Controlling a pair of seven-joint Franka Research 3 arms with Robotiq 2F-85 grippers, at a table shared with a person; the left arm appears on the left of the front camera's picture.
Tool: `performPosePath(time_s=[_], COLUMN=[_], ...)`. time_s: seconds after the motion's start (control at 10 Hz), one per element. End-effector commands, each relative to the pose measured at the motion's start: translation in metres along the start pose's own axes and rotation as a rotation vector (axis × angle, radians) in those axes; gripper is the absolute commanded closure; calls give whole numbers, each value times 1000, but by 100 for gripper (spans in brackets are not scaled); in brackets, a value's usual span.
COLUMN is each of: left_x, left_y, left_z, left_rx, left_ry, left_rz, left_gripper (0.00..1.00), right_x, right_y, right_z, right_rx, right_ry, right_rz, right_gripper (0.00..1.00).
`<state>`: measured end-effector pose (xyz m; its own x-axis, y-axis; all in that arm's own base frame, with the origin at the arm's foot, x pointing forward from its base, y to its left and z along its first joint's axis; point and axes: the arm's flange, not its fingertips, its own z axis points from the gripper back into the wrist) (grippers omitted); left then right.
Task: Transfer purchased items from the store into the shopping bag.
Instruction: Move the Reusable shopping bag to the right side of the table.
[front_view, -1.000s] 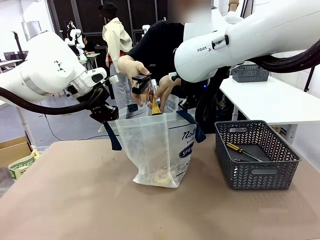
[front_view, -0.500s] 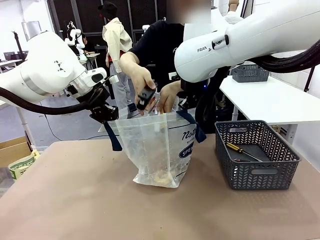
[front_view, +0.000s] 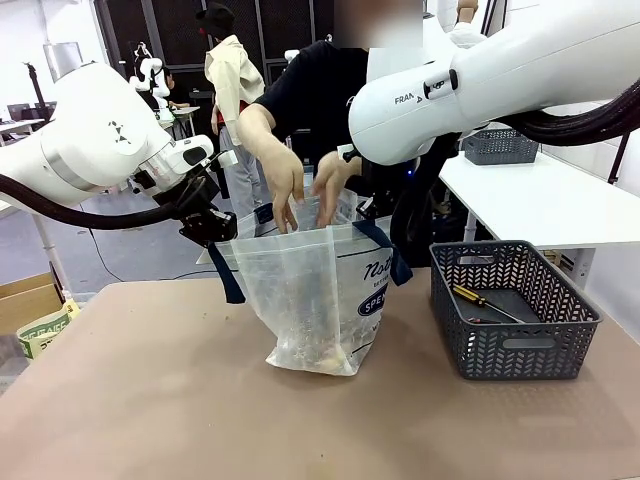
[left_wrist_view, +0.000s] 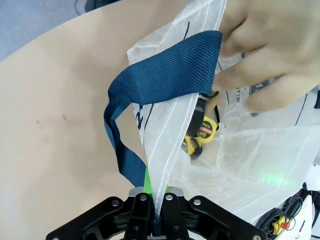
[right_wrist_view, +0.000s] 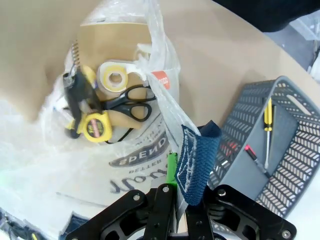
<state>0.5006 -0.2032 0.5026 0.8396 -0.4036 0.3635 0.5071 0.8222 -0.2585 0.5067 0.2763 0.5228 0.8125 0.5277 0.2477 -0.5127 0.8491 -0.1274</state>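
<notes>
The shopping bag (front_view: 300, 290) stands open at mid-table, translucent with navy straps. My left gripper (front_view: 222, 232) is shut on its left rim and strap (left_wrist_view: 165, 75), pinched between the fingers of that gripper (left_wrist_view: 154, 192). On the other side, my right gripper (right_wrist_view: 177, 182) is shut on the rim and strap (right_wrist_view: 197, 160). Both of the person's hands (front_view: 300, 195) reach into the bag's mouth. Inside lie a brown spiral notebook (right_wrist_view: 107, 40), a tape roll (right_wrist_view: 116, 77), scissors (right_wrist_view: 130, 100) and a yellow tape measure (right_wrist_view: 97, 126). The store, a dark grey basket (front_view: 520, 350), holds a screwdriver (front_view: 485, 302) and a slim dark tool with a red end.
The basket stands just right of the bag, near the table's right edge. Bare brown tabletop (front_view: 150, 400) stretches to the front and left. A cardboard box (front_view: 25, 295) sits off the table at left, and a white side table (front_view: 540, 195) stands behind the basket.
The person's hands, which held a dark item and a yellow-tipped one above the bag, have gone down into its mouth. Both arms have stayed where they were, gripping the rims.
</notes>
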Motion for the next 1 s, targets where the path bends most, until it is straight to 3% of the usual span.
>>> performPosePath(time_s=[0.0, 0.9], left_x=[0, 0], left_y=[1, 1], left_z=[3, 3], left_rx=[2, 2], left_ry=[-5, -5], left_rz=[1, 1], left_gripper=[100, 100], right_x=[0, 0], right_y=[-1, -1], right_z=[-1, -1], right_rx=[0, 0], right_ry=[1, 1], right_rz=[-2, -2], right_gripper=[100, 100])
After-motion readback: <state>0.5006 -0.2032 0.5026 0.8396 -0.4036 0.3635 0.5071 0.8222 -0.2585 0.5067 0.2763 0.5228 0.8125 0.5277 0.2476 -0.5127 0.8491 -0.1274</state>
